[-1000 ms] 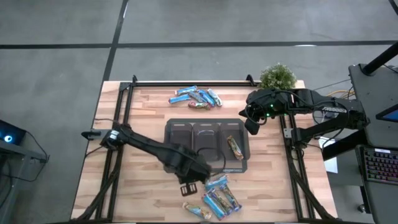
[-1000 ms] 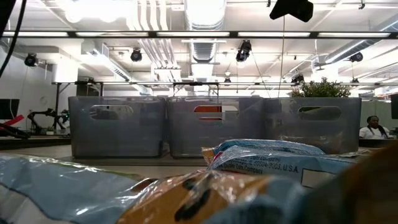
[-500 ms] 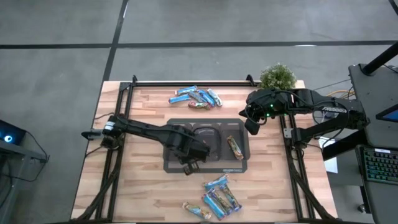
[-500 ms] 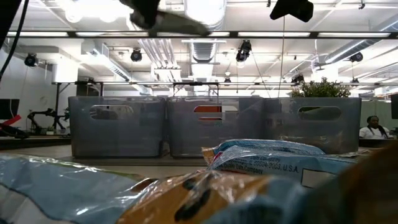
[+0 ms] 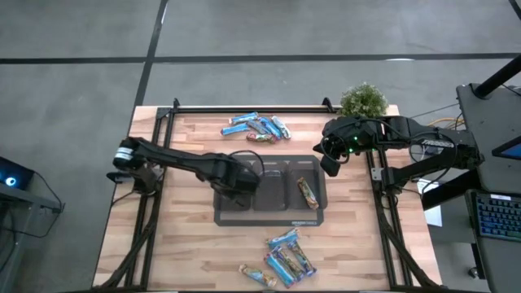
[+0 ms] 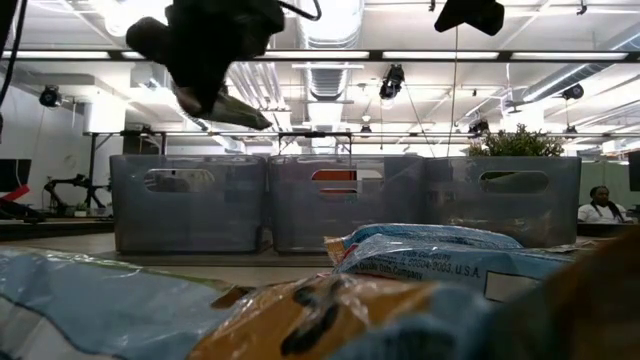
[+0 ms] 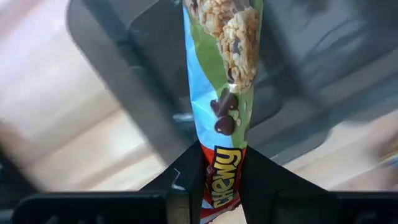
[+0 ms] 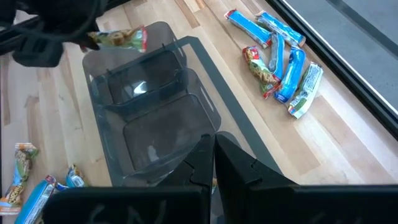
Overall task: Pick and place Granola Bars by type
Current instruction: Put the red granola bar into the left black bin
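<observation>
My left gripper (image 5: 242,176) hangs over the left compartment of the grey three-part tray (image 5: 269,220), shut on a granola bar (image 7: 221,68) with a green and light blue wrapper. One orange-brown bar (image 5: 307,193) lies in the right compartment. Several bars lie in a far pile (image 5: 256,128) and several more in a near pile (image 5: 281,260). My right gripper (image 5: 330,163) waits shut above the tray's far right corner, holding nothing. My left gripper pinches the bar's red end with the yellow lettering (image 7: 222,163) between its two fingers, which come from above and point down. The bar sticks out sideways from the fingers, slanting (image 6: 235,110) slightly down, clear of the tray.
A small green plant (image 5: 362,100) stands at the table's far right corner. Black frame rails (image 5: 155,212) run along both table sides and the far edge. Bare wood lies left of the tray. In the low view, near-pile bars (image 6: 300,300) fill the foreground.
My left gripper has carried the bar from beside the near pile toward the far edge and leftward, ending over the tray's left compartment. Its wrist has rolled on the way. The bar has stayed in the fingers, clear of the table.
</observation>
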{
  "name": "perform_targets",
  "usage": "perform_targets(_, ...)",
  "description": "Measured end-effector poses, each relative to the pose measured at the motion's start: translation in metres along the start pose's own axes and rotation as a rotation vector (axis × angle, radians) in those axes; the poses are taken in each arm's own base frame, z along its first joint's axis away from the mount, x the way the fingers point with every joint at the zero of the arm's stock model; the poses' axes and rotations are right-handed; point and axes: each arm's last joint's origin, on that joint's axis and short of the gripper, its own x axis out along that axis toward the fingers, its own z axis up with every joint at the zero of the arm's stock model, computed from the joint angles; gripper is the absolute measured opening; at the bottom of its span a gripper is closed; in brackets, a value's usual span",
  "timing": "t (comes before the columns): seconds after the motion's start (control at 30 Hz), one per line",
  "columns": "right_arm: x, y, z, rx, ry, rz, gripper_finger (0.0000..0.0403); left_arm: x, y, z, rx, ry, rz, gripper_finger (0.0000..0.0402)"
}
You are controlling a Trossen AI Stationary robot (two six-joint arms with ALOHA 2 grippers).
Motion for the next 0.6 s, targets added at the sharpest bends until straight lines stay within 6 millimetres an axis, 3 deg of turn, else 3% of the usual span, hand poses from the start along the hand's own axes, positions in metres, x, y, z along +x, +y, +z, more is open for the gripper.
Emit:
perform_targets(0.27,0.0,0.0,0.0,0.0,0.0,0.0,0.0008,0.013,0.012,0.0,-0.328,-0.042,-0.161,0.0064)
perform_targets(0.6,0.0,0.0,0.0,-0.007,-0.001,0.0,0.0008,0.06,0.018,-0.005,-0.424,-0.041,-0.203,0.0064)
